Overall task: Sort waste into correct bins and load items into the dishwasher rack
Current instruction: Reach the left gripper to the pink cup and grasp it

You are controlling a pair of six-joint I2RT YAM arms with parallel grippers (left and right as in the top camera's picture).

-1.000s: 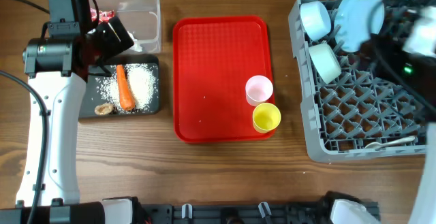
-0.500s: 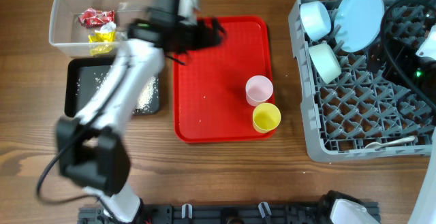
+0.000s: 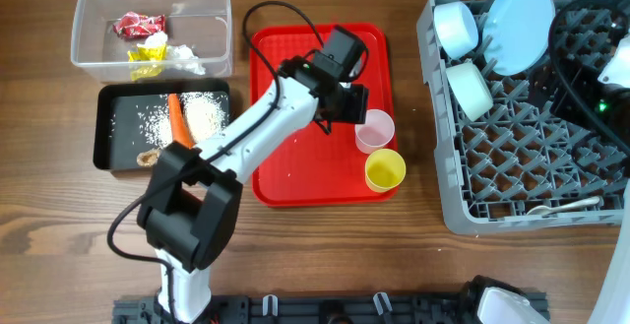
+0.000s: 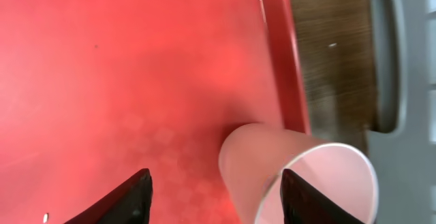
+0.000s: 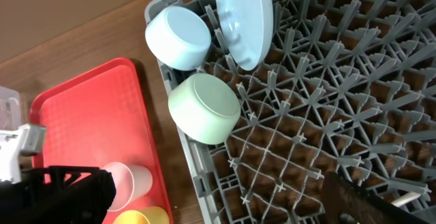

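My left gripper (image 3: pixel 356 112) reaches across the red tray (image 3: pixel 295 157) to the pink cup (image 3: pixel 375 130). In the left wrist view the left gripper (image 4: pixel 216 193) is open. One of its fingers (image 4: pixel 303 197) sits at the mouth of the pink cup (image 4: pixel 255 159). The other stands clear on the cup's outer side. A yellow cup (image 3: pixel 385 169) stands beside it. The rack (image 3: pixel 532 157) holds a plate (image 3: pixel 519 27) and two bowls (image 3: pixel 456 27) (image 3: pixel 471 88). My right gripper (image 5: pixel 218 183) hangs wide open over the rack (image 5: pixel 340 81), holding nothing.
A clear tub (image 3: pixel 98 63) at the back left holds wrappers (image 3: pixel 138 26) and tissue (image 3: pixel 182 58). The black tray (image 3: pixel 103 117) below it holds a carrot (image 3: pixel 178 117), rice (image 3: pixel 205 117) and a brown lump (image 3: pixel 148 157). A white spoon (image 3: pixel 566 206) lies in the rack.
My left arm has swung from the tub and black tray across the red tray to the pink cup, and its jaws have narrowed. The right arm has barely moved.
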